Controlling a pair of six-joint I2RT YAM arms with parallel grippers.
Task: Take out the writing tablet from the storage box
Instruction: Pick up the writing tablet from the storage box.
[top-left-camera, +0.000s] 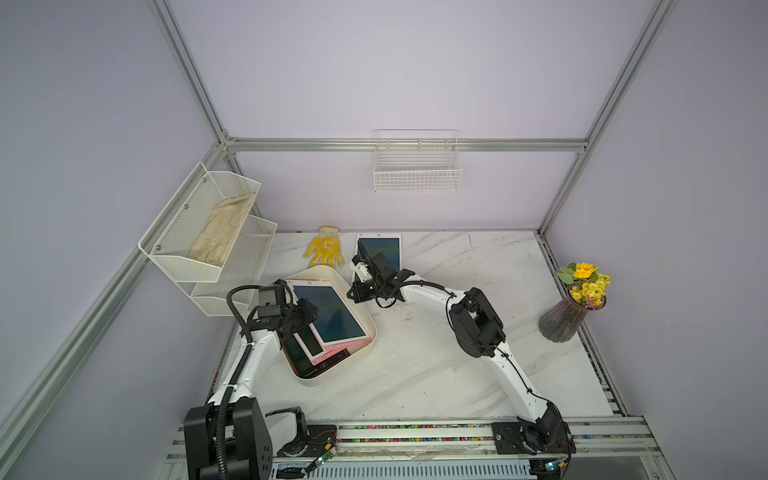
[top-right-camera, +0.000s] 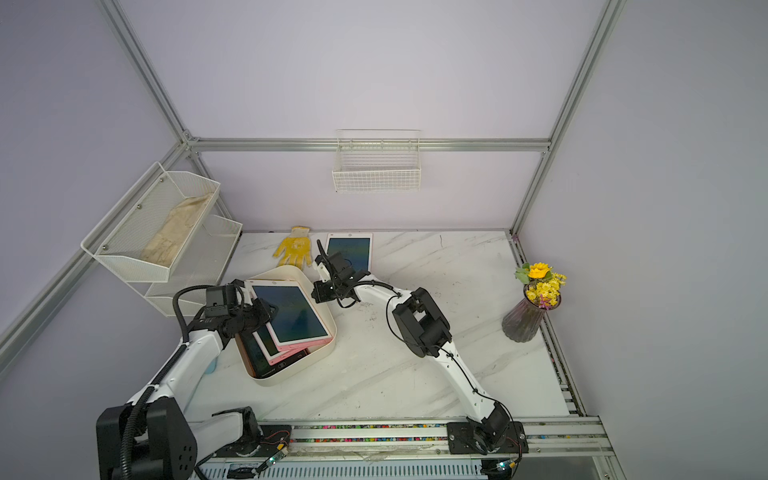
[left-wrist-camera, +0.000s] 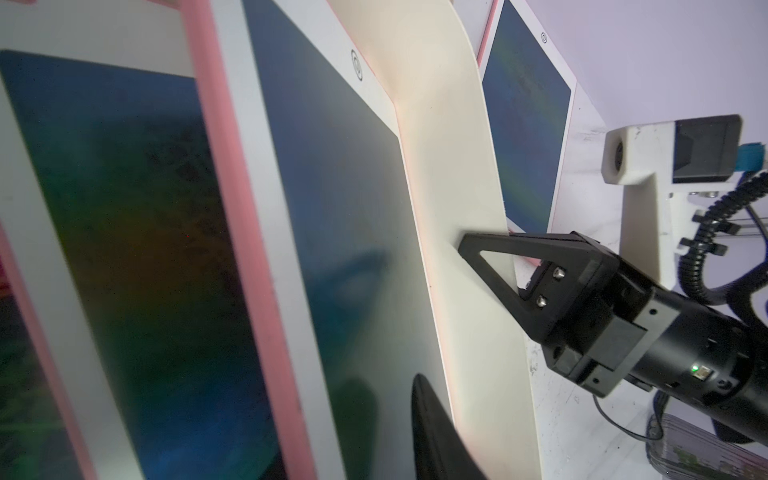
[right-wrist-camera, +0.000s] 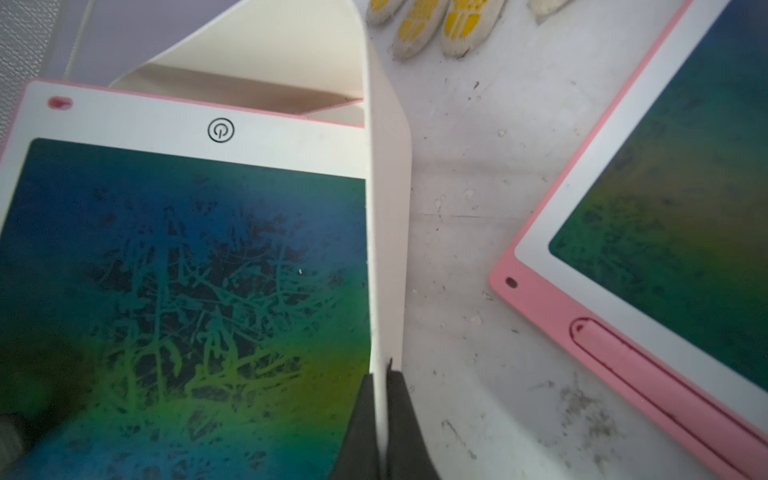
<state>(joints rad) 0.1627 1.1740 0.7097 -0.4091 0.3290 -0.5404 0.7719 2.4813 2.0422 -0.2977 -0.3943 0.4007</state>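
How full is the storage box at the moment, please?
Partly full. The storage box holds a top tablet over at least two lower tablets; a separate tablet lies outside on the table.

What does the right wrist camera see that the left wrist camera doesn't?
Only the right wrist view shows the yellow glove fingertips on the table. Only the left wrist view shows the right tool from outside, and a second tablet in the box. Both show the top tablet, the box wall pinched by the right tool, and the tablet on the table.
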